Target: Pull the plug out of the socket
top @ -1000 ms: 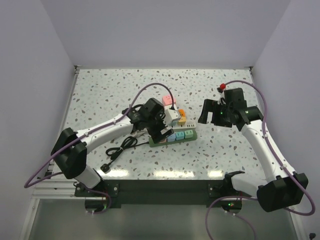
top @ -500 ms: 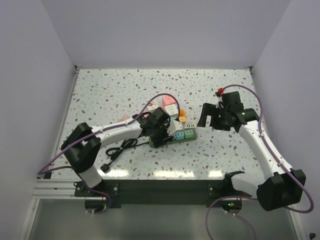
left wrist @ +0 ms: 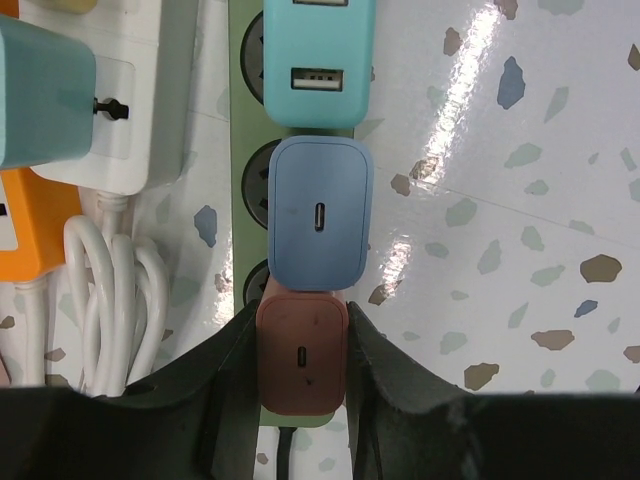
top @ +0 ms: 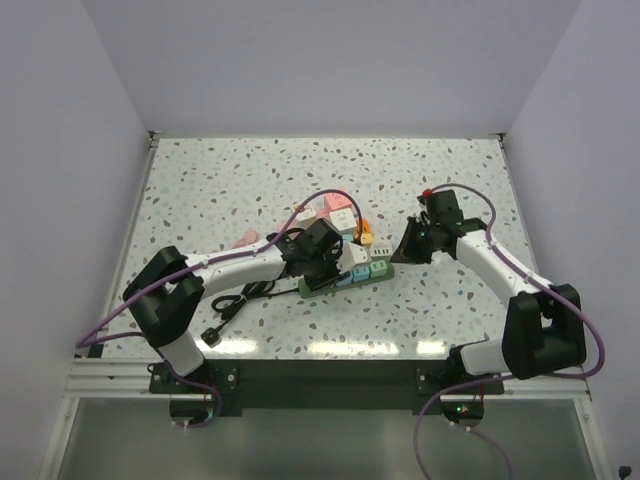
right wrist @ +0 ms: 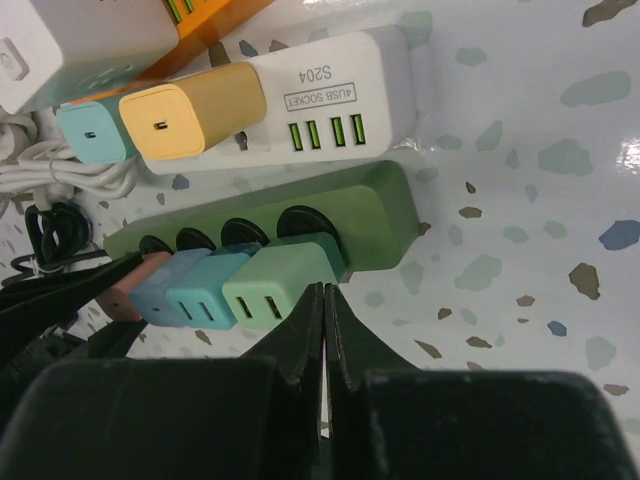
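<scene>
Left gripper (left wrist: 300, 322) is clamping brown plug (left wrist: 300, 360), seated at left end of green strip (left wrist: 243, 120). You are facing straight-up pull, away from strip face. Right gripper (right wrist: 323, 300), fully closed, is possibly bracing strip's right end.

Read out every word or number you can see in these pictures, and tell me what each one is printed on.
"4USB SOCKET": in a small outlined box on the white power strip, upside down in the right wrist view.
"S204": next to that box, on the same strip, also upside down.
No other text can be read in any view, and in the top view everything is too small.
</scene>
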